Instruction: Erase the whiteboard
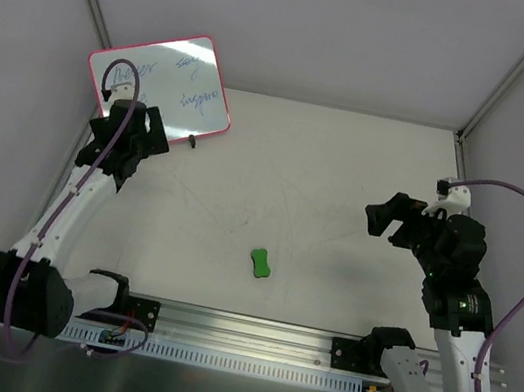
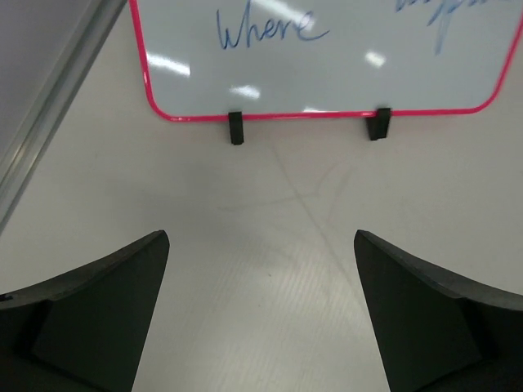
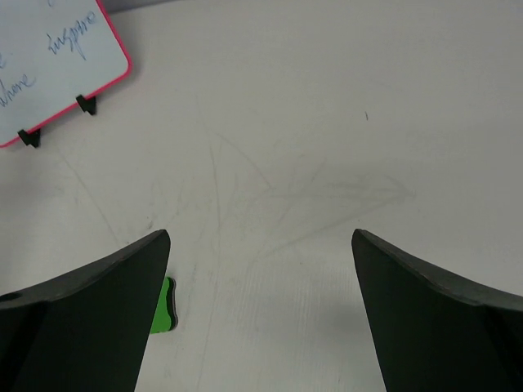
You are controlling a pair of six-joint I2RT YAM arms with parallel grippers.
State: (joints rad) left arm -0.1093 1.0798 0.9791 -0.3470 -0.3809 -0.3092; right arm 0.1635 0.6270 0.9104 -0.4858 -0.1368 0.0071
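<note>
Left wrist shows "Where" on whiteboard (image 2: pixel 343 73), hidden in top view, left tool (image 2: pixel 261 314) and right tool (image 3: pixel 261 314) released

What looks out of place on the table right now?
Nothing damaged or spilled. The whiteboard stands on its feet at the far left, blue writing on it. The green eraser lies alone mid-table, in neither the left gripper nor the right gripper, both open. Faint scuffs mark the table.
</note>
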